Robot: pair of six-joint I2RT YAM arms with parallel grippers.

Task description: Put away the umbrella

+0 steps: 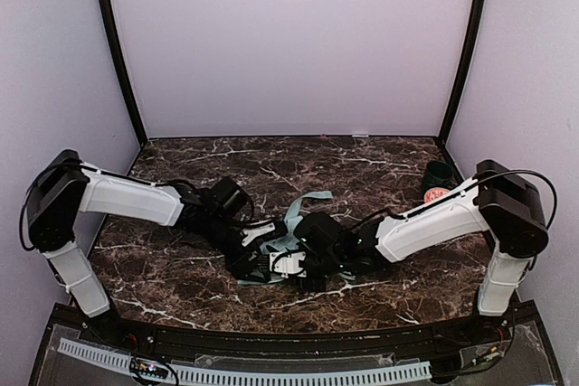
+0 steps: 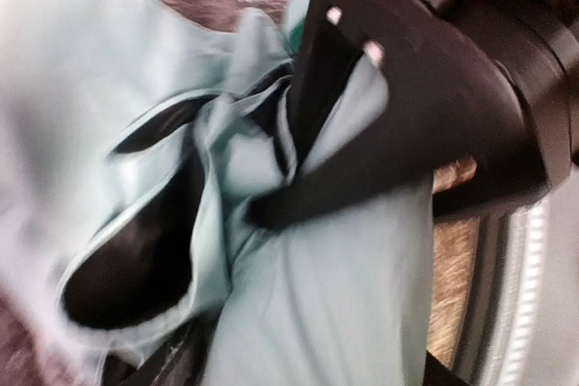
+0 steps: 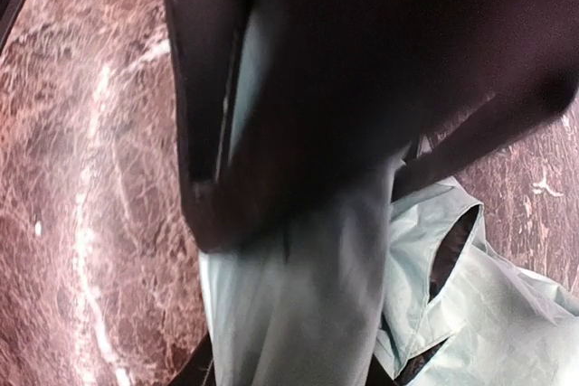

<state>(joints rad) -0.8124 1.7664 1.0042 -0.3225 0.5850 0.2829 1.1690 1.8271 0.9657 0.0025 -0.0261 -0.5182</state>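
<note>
At table [image 1: 163, 268] centre we see umbrella [image 1: 294, 214] lying slantwise, long axis near-left to far-right, tip direction unclear. Right gripper [image 3: 271, 187] pinches its mint fabric; left gripper [image 1: 253, 243] opening we cannot tell.

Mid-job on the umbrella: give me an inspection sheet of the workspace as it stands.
Surface: dark marble-patterned table; no spills seen.
Job's things: umbrella lies at the centre between both arms, its mint fabric loose, not yet put away.
Clutter: dark green cup and patterned bowl side by side at the right rear, apart from the umbrella.
Grippers: right gripper closed on the umbrella's fabric. left gripper is at the fabric, but its wrist view is blurred and the grip cannot be told.
Cables: black cable loops at the right arm's shoulder, away from the umbrella.
Surroundings: pale walls, black frame posts.
</note>
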